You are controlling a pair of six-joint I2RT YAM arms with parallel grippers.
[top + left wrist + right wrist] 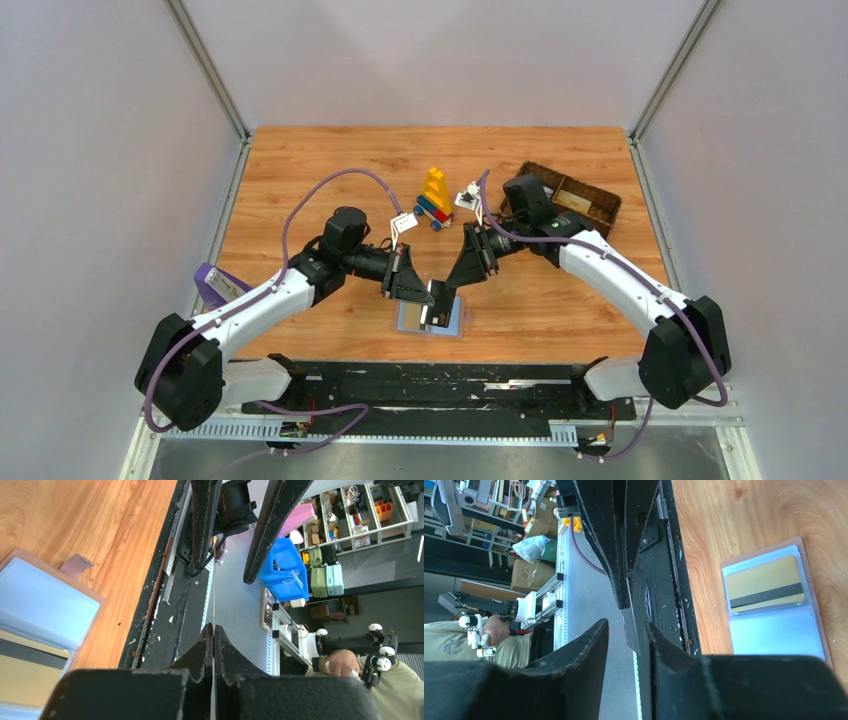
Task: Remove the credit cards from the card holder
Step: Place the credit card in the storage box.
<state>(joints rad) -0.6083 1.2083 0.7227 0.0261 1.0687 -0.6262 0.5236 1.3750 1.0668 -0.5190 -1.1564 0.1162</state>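
Over card holder [452,322], left end effector [214,630] (clamped) pinches card [630,630].

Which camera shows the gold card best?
The right wrist view: the gold card lies whole and unobstructed in the holder, with its black stripe clear. The left wrist view cuts it off at the frame's edge, and the top view shows it only as a tiny tan patch.

Pale grey enclosure walls [420,60] on three sides of the wood-grain bench [330,170]; beyond its near edge, grey floor [232,600], stocked shelving [360,510], blue bin [285,570].
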